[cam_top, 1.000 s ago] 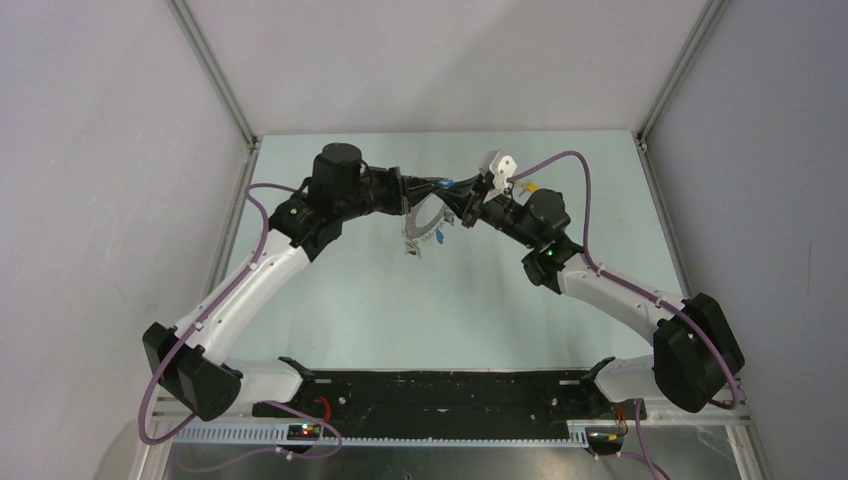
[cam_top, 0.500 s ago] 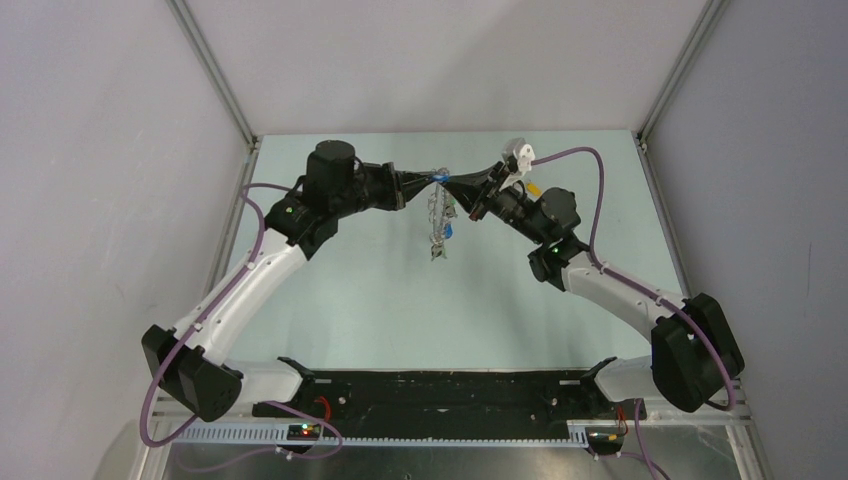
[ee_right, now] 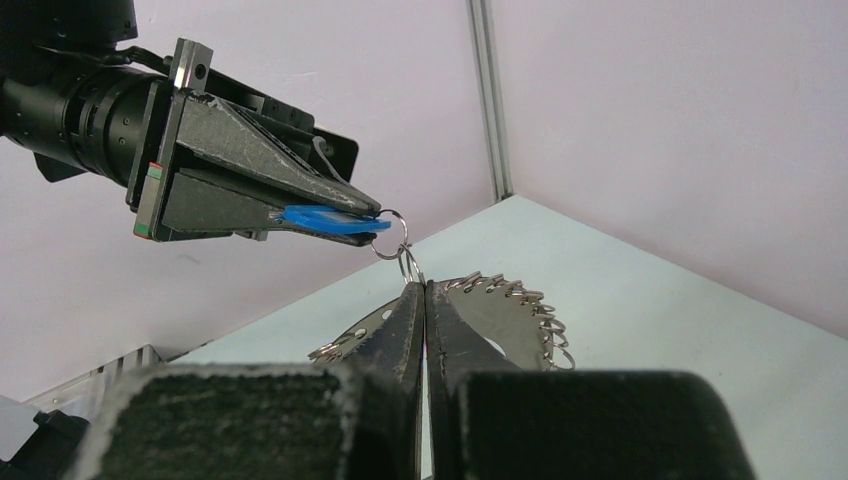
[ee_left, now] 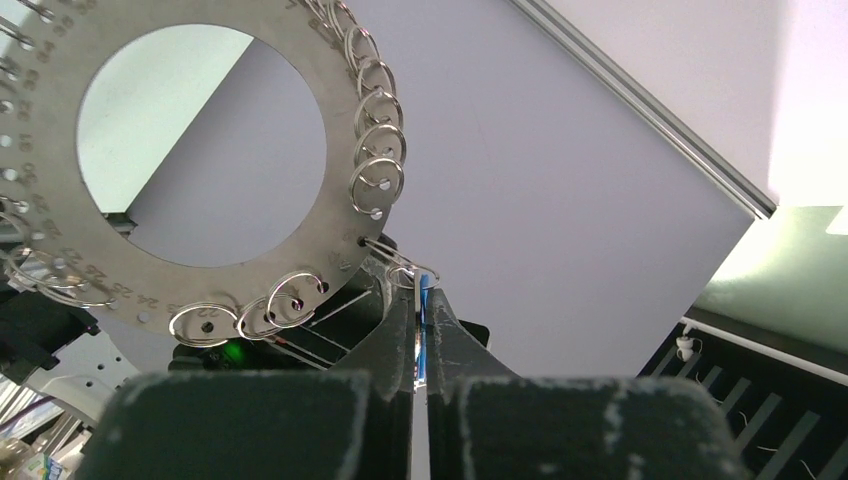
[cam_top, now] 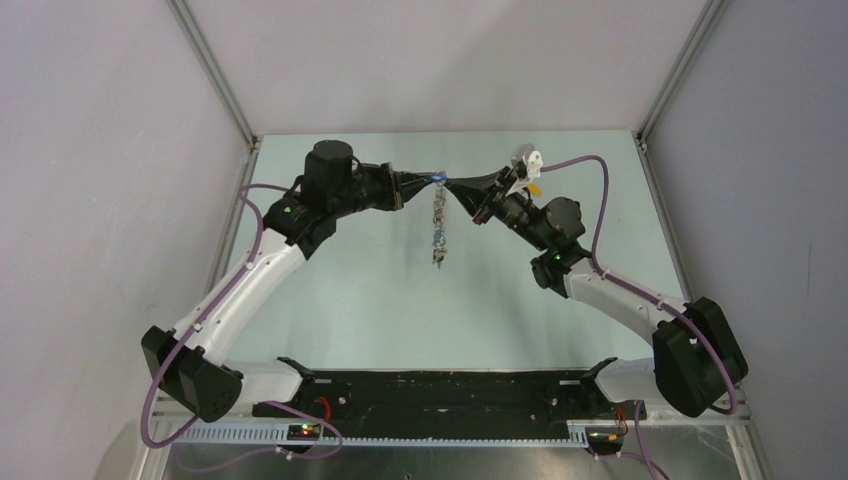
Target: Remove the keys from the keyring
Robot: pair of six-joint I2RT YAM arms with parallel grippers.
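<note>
Where the two arm tips stood almost touching in mid-air, the left pincer [cam_top: 435, 178] was noted closed flat on the blue-headed key [ee_right: 325, 218]. The right pincer [ee_right: 425, 300] was noted closed on a small split ring [ee_right: 408, 262] at the rim of the keyring [ee_left: 300, 255]. A second small ring [ee_right: 392, 228] was seen linking the key's head to that split ring, so the key was judged not yet freed. The keyring was seen hanging edge-on below both pincers, well above the table [cam_top: 350, 300]. The rim rings visible in the left wrist view appeared bare. Whether other keys remained elsewhere on the rim could not be told. The task was judged part done at most, with this key's release outstanding.
</note>
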